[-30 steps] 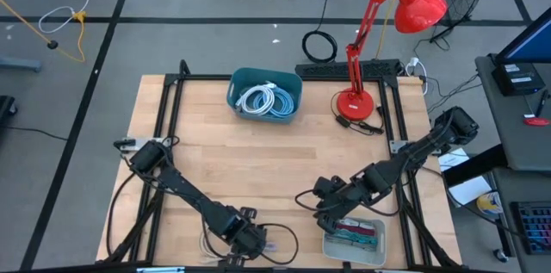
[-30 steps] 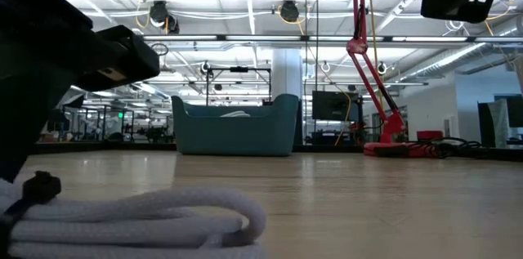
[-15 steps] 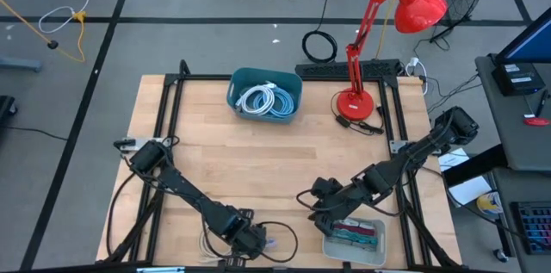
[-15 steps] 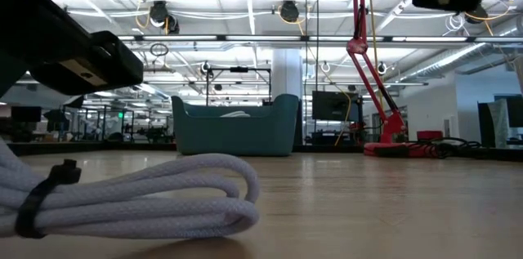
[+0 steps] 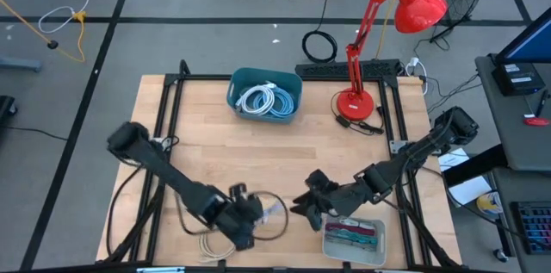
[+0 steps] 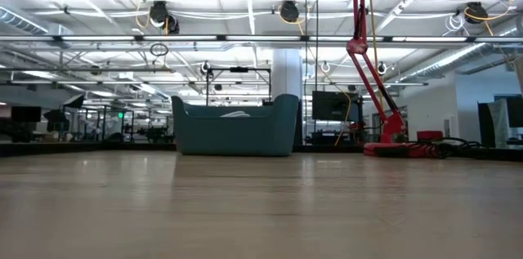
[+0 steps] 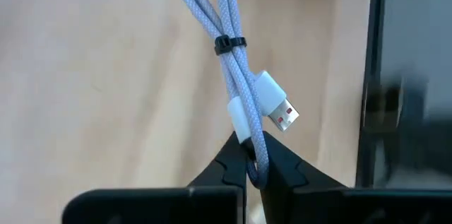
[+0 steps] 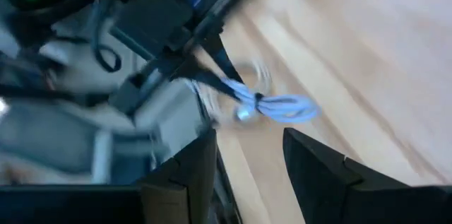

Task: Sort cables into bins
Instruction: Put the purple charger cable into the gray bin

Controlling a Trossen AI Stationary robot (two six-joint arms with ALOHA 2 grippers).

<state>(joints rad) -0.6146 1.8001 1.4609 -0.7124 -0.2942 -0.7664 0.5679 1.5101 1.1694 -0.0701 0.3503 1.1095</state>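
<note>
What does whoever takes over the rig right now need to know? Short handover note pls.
Left gripper: shut on the white cable, lifted off the table's near edge.
Right gripper: open, empty, hovering beside the grey tray.
Done: coiled cables lie in the teal tub at the far side; short coloured pieces lie in the grey tray.
Left: bin the white cable; a beige cable is still on the table near the left arm.
</note>
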